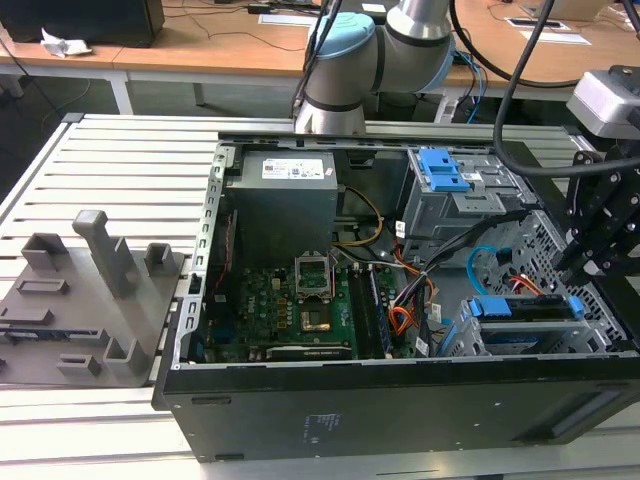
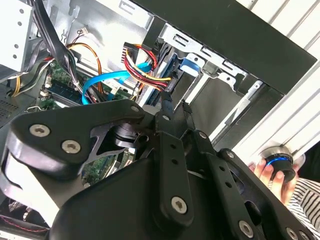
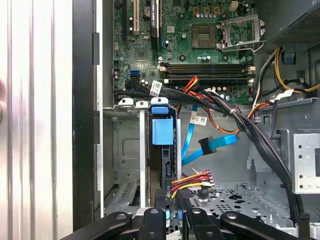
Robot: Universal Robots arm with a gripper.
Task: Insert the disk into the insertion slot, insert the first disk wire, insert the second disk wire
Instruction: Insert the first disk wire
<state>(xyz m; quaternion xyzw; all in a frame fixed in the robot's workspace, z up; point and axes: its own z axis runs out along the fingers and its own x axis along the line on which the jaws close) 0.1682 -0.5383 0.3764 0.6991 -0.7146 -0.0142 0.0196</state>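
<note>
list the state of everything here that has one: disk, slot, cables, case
disk: seated on edge in the insertion slot
insertion slot: occupied by the disk
second disk wire: loose, its dark plug hanging unplugged
red-yellow-black wire bundle: plug at the disk's edge, seating unclear
computer case: side open
processor socket: retention frame flipped open
gripper: beside the bundle's plug
</note>
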